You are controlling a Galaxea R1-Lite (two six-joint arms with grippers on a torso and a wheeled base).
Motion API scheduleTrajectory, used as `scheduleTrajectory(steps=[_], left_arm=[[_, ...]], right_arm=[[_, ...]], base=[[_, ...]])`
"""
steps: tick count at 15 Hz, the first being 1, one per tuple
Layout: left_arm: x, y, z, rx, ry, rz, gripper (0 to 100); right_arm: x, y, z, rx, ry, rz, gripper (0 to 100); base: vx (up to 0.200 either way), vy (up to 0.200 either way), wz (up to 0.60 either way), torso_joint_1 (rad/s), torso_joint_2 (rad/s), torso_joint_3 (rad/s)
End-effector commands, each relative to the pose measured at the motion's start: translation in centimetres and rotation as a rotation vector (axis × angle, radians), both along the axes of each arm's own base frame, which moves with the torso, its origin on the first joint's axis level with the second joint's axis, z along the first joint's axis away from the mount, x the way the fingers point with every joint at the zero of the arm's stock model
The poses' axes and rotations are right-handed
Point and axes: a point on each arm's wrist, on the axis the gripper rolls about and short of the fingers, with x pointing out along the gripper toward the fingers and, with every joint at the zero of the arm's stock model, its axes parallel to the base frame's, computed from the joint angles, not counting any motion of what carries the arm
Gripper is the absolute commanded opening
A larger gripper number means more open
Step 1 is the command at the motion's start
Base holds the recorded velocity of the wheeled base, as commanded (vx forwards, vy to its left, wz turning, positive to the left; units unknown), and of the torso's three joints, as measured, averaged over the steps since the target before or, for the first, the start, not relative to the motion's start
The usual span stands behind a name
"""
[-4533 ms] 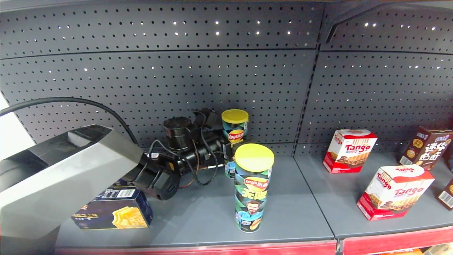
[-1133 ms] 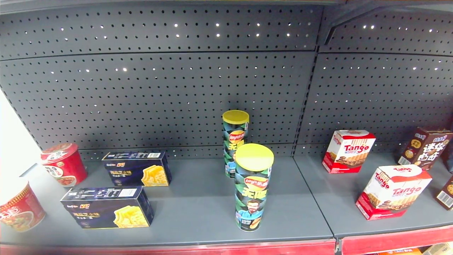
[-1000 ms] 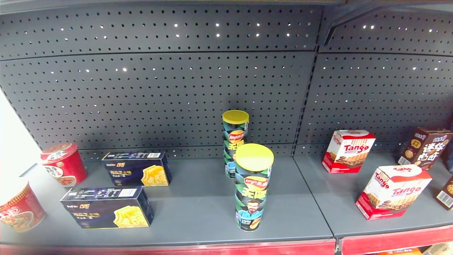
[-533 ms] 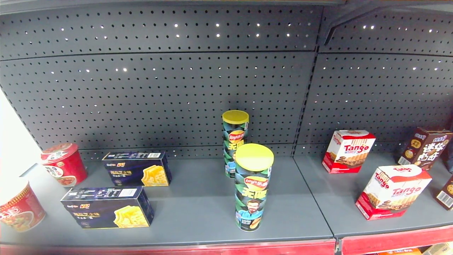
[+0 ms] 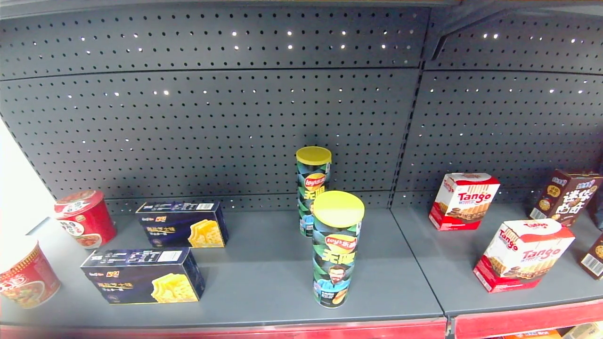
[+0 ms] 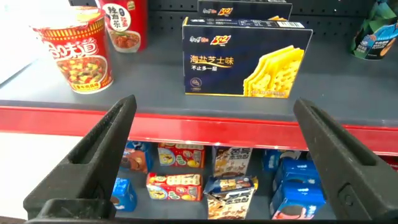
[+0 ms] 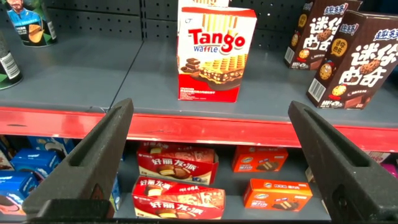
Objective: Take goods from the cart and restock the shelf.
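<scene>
Left hand (image 6: 214, 106) and right hand (image 7: 211, 106) both wide open, empty, facing the shelf (image 5: 264, 282). Front can (image 5: 337, 249) stands on it upright: second can (image 5: 313, 188) just behind, cracker box (image 5: 143, 275) to its left, wafer box (image 5: 523, 254) to its right.

shelf (image 5: 264, 282); 2 cups (image 5: 85, 217) left; 2 cracker boxes (image 5: 143, 275) next; 2 cans (image 5: 337, 249) centre; wafer boxes (image 5: 523, 254) right
</scene>
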Motion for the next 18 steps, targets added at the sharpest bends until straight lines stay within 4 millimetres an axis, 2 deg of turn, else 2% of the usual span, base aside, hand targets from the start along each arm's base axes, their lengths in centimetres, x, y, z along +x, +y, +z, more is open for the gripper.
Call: scheduleTrajectory(steps=[1,8,9,12,15,18], left_arm=[[0.0,0.0,0.0,-0.001,0.001,0.001,100],[0.0,0.0,0.0,-0.001,0.001,0.001,100],[0.0,0.0,0.0,-0.001,0.001,0.001,100],[0.0,0.0,0.0,-0.001,0.001,-0.001,100],[0.0,0.0,0.0,-0.001,0.001,0.001,100],[0.0,0.0,0.0,-0.001,0.001,0.001,100]], right_arm=[[0.0,0.0,0.0,0.0,0.001,0.001,100],[0.0,0.0,0.0,-0.055,-0.002,0.013,100],[-0.8,0.2,2.2,-0.048,-0.082,0.117,100],[-0.2,0.4,7.8,-0.027,-0.016,0.36,100],[1.6,0.6,8.6,-0.026,0.073,0.538,100],[3.5,1.0,9.1,-0.063,0.105,0.575,100]], base=[[0.0,0.0,0.0,0.0,0.0,0.0],[0.0,0.0,0.0,0.0,0.0,0.0],[0.0,0.0,0.0,0.0,0.0,0.0],[0.0,0.0,0.0,0.0,0.0,0.0],[0.0,0.0,0.0,0.0,0.0,0.0],[0.0,0.0,0.0,0.0,0.0,0.0]])
